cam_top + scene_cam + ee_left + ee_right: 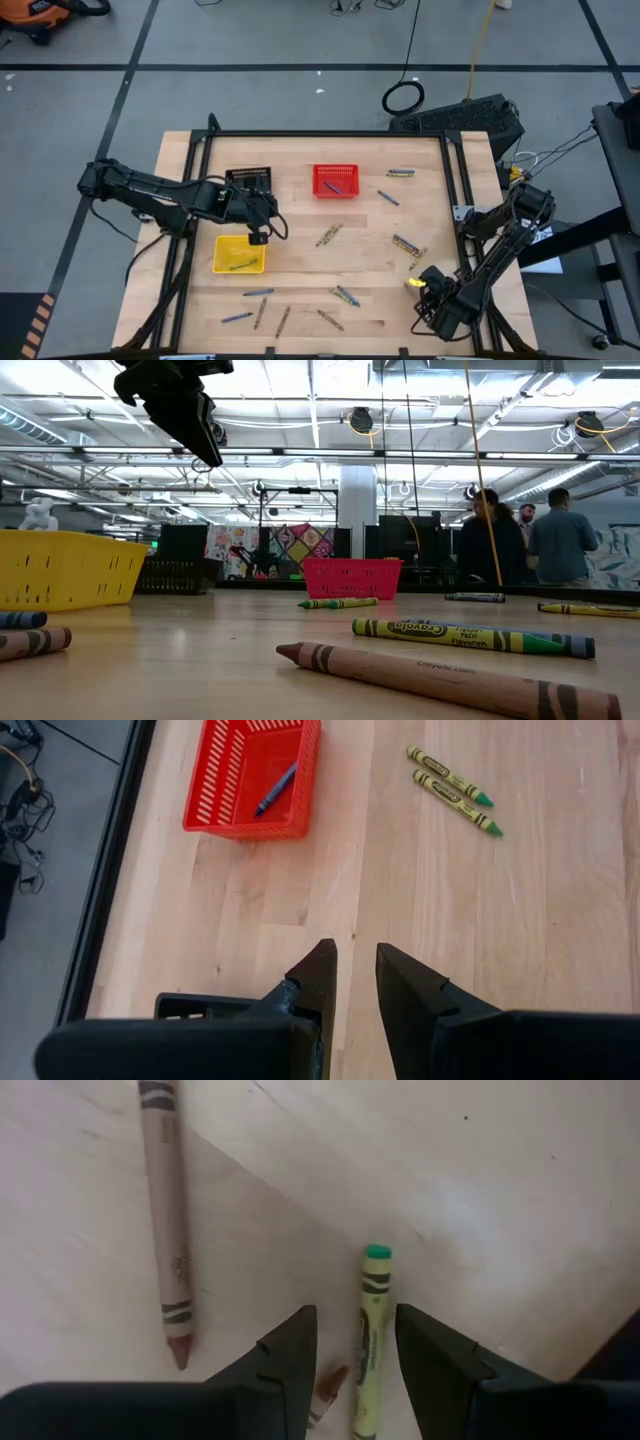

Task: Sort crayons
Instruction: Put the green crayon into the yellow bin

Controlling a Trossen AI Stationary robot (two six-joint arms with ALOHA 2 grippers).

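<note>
Two dark fingers (288, 1365) of the right gripper (352, 1370) are seen held apart over a pale wooden surface (480, 1190). A yellow-green crayon (371, 1330) is seen in the gap between them, lying on the wood, with its green end pointing away from the fingers. It cannot be told if the crayon is touched by the fingers. A brown tip of another crayon (331, 1380) is seen just beside it, low in the gap. A long brown crayon (167, 1220) is laid well to one side.
</note>
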